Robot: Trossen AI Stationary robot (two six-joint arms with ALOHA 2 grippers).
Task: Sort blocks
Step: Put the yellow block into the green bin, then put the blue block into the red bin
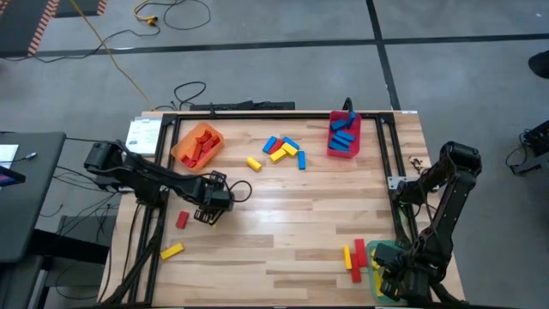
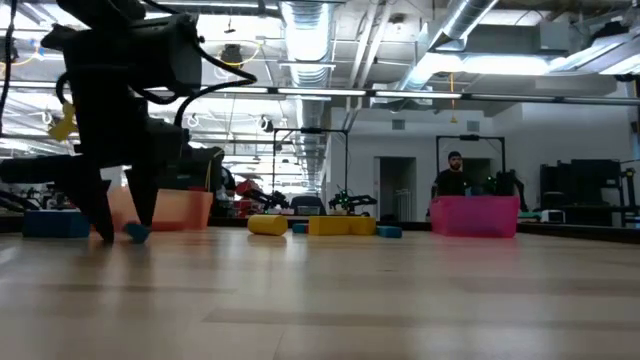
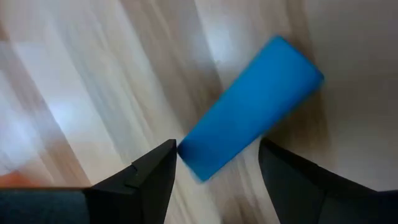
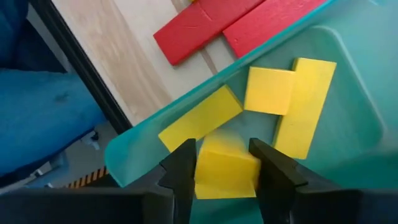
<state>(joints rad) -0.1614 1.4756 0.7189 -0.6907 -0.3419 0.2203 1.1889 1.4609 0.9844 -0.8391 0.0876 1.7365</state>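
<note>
A blue block [image 3: 249, 115] lies flat on the wooden table toward its left side, also seen in the low view [image 2: 135, 233]. My left gripper [image 1: 206, 215] points down over it, open, with a finger on either side of the block's near end [image 3: 199, 158]. I see no touch. At the table's near right corner my right gripper [image 1: 393, 279] hangs over the green bin [image 4: 348, 81], letting go of a yellow block [image 4: 227, 168]. Three more yellow blocks [image 4: 199, 121] lie on the bin's floor. My right gripper is releasing the yellow block from between its two fingers, which point down from above. The block fills the gap between them and is clear above the green bin's floor. Its lower end looks smeared.
An orange bin [image 1: 197, 144] with red blocks stands far left, and a pink bin [image 1: 343, 137] with blue blocks far right. Loose blue and yellow blocks [image 1: 283, 150] lie between them. Near left are a red block [image 1: 182, 220] and a yellow one [image 1: 171, 251]. Red blocks [image 4: 193, 31] lie beside the green bin.
</note>
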